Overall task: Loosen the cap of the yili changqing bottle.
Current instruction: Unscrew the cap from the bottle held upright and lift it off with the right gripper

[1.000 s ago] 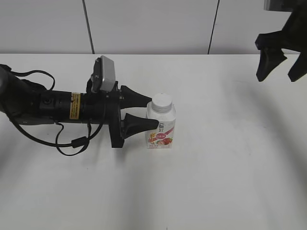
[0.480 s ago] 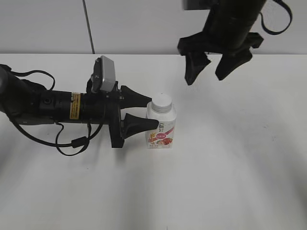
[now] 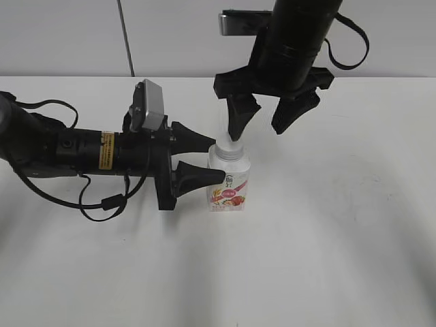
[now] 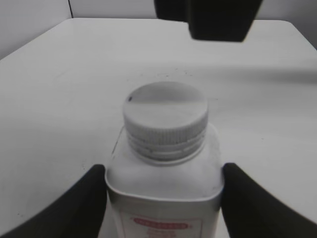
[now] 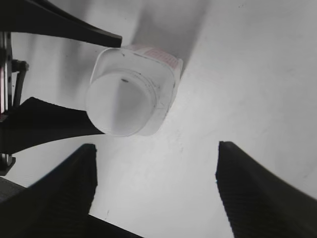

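Note:
The yili changqing bottle stands upright on the white table, white with a pink-red label. Its white ribbed cap is on the neck. My left gripper lies level from the left and is shut on the bottle's body; in the left wrist view the jaws press both sides of the bottle below the cap. My right gripper is open and empty, pointing down just above and a little right of the cap. In the right wrist view the cap and bottle lie up-left of the open jaws.
The white table runs to a pale panelled wall at the back. The left arm's black body and cables lie across the table's left side. The right arm hangs over the middle.
My right arm has swung in from the far upper right to the left and is now over the bottle's cap. The left gripper and the bottle have not moved.

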`<state>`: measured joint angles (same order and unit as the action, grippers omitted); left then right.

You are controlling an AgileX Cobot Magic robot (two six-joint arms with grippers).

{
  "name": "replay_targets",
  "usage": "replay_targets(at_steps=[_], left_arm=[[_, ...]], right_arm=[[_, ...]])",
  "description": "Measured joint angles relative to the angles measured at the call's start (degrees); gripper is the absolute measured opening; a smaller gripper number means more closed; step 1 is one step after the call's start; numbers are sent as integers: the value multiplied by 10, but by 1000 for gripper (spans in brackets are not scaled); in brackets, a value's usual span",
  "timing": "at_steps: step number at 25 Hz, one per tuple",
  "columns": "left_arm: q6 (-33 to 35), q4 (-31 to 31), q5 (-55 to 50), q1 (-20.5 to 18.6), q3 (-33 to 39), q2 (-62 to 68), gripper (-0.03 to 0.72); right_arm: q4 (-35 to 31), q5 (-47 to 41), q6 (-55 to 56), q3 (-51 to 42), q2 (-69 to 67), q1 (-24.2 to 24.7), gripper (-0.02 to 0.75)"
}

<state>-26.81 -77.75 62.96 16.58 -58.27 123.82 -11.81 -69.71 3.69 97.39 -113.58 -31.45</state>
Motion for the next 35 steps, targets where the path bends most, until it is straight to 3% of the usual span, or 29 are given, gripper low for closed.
replay_targets(at_steps=[24, 35], left_arm=[[0, -1, -5, 0, 0, 0, 430], [0, -2, -7, 0, 0, 0, 430]], right_arm=[[14, -2, -2, 77, -71, -37, 586], [50, -2, -1, 88, -98, -37, 566]])
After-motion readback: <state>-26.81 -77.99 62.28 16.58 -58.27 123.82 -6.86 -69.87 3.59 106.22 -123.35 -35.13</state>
